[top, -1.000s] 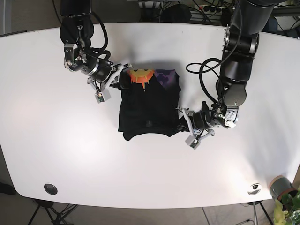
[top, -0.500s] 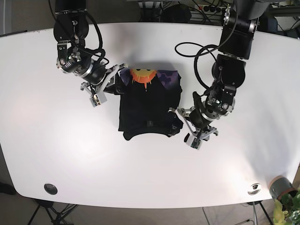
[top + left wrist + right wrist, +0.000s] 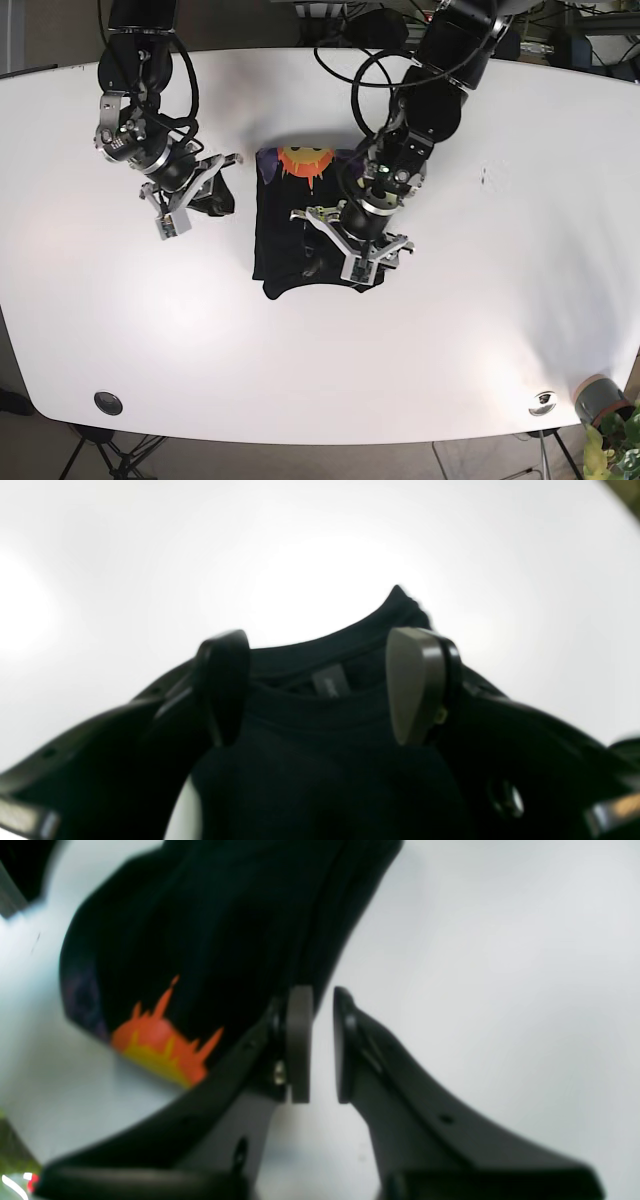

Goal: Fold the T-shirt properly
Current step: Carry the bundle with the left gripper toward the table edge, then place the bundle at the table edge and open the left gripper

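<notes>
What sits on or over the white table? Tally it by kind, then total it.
T-shirt, black with an orange print: 1
Robot grippers: 2 (left gripper over the shirt, right gripper beside it)
Small round discs near the table's front edge: 2 (black disc, silver disc)
Total: 5

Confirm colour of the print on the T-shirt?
Orange and yellow flame-like print on the black T-shirt; clearest in right wrist view.
</notes>
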